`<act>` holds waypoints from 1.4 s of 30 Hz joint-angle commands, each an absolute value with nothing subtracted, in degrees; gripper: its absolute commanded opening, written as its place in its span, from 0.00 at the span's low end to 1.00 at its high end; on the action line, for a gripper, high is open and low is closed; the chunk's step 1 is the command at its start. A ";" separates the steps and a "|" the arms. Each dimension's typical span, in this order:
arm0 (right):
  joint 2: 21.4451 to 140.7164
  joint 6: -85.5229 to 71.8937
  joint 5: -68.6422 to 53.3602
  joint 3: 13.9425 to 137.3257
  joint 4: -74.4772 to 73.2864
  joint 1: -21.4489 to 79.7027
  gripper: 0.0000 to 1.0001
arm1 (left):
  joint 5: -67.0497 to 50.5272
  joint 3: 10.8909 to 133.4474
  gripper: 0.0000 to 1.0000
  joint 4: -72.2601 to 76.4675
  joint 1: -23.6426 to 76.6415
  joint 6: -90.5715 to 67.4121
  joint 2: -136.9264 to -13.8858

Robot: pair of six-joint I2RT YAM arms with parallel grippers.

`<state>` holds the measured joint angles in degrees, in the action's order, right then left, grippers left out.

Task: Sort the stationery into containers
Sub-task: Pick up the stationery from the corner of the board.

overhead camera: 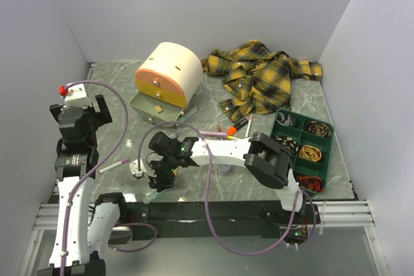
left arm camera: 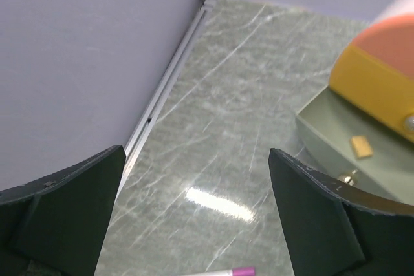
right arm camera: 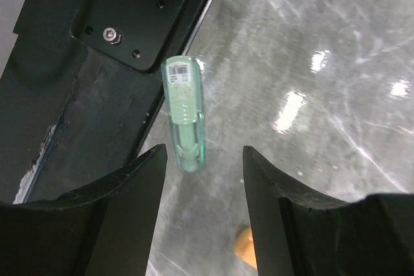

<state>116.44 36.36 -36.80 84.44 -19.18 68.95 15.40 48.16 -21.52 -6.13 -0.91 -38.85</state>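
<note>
A pale green clip [right arm camera: 183, 114] lies at the table's front edge beside the black rail, seen in the top view as the clip [overhead camera: 152, 195]. My right gripper [right arm camera: 205, 150] hovers just short of it, part open, with nothing between the fingers; it shows as the right gripper [overhead camera: 160, 181] from above. My left gripper [left arm camera: 197, 156] is wide open over bare table at the left. A white pen with a pink cap [left arm camera: 226, 271] lies just under it. The cream drawer box [overhead camera: 169, 72] has its lower drawer [overhead camera: 154, 106] pulled out. The dark green tray [overhead camera: 282, 143] stands at the right.
A plaid shirt [overhead camera: 262, 75] lies at the back. Several pens [overhead camera: 228, 128] are scattered mid-table. A white part of my right wrist [overhead camera: 136, 168] sits near the white pen [overhead camera: 113, 167]. Coiled rubber bands [overhead camera: 312, 153] fill tray compartments. An orange object [right arm camera: 244, 247] lies under my right fingers. Walls enclose three sides.
</note>
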 commanded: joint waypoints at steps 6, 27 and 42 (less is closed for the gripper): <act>119.18 37.18 -35.16 87.45 -17.67 70.75 0.60 | 18.46 51.06 0.99 -17.40 -4.22 -2.11 -39.55; 120.85 35.86 -27.60 79.98 -9.67 74.53 0.46 | 17.23 47.72 0.99 -16.87 -3.25 -2.37 -40.42; 110.66 37.81 -23.46 88.04 -20.39 66.19 0.14 | 16.53 52.55 0.99 -20.55 -5.44 -7.20 -42.54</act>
